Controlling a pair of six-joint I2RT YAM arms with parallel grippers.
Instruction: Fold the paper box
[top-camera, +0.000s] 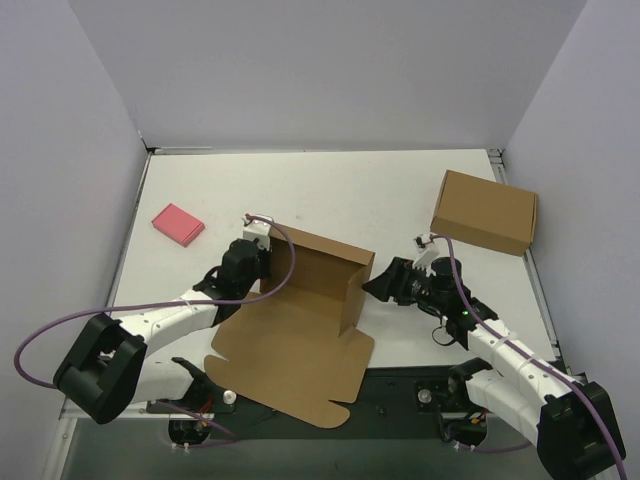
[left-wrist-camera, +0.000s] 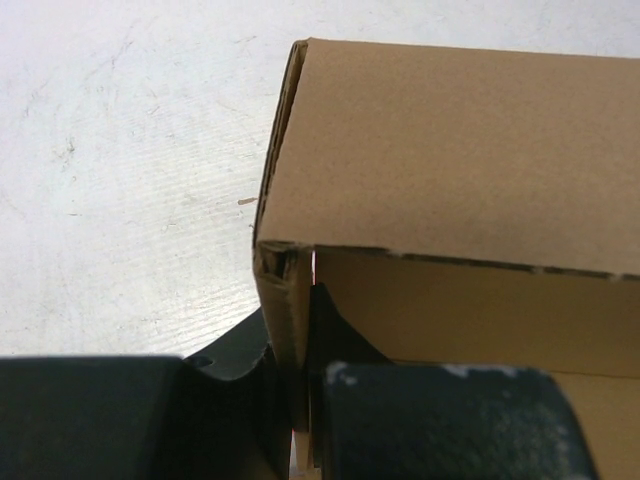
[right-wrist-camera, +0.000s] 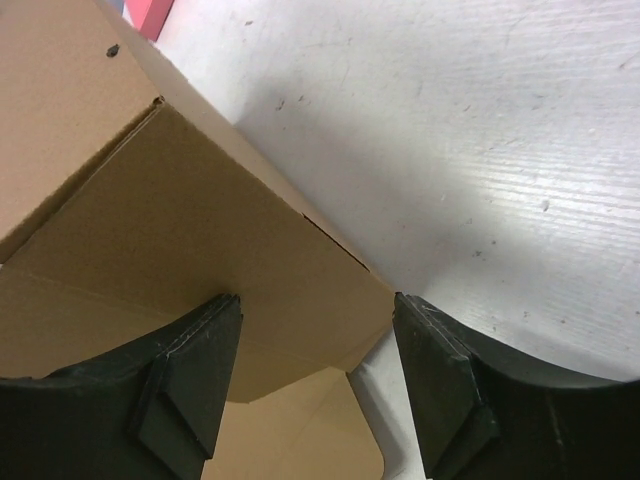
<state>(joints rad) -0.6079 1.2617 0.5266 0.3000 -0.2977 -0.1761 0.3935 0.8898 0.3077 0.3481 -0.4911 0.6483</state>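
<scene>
Arm bases (top-camera: 100, 368) at near edge; paper box (top-camera: 300, 335) half raised on tabletop (top-camera: 330, 185) just beyond.
Top view: one large panel flat, back wall and right side panel upright; left hand (top-camera: 266, 258) at left wall, right hand (top-camera: 374, 283) just beside right panel; second box (top-camera: 485, 212) and pink block (top-camera: 178, 224) well apart. Left wrist view: fingers (left-wrist-camera: 440, 425) pressed either side of doubled upright wall at its corner, pinching it. Right wrist view: fingers (right-wrist-camera: 190, 385) spread wide, one over side panel, nothing gripped. Judged light and thin, stiff across panels yet ready to hinge at scored creases; easily dented or torn at slits. Best hold likely a panel edge near a crease, opposite wall braced.
</scene>
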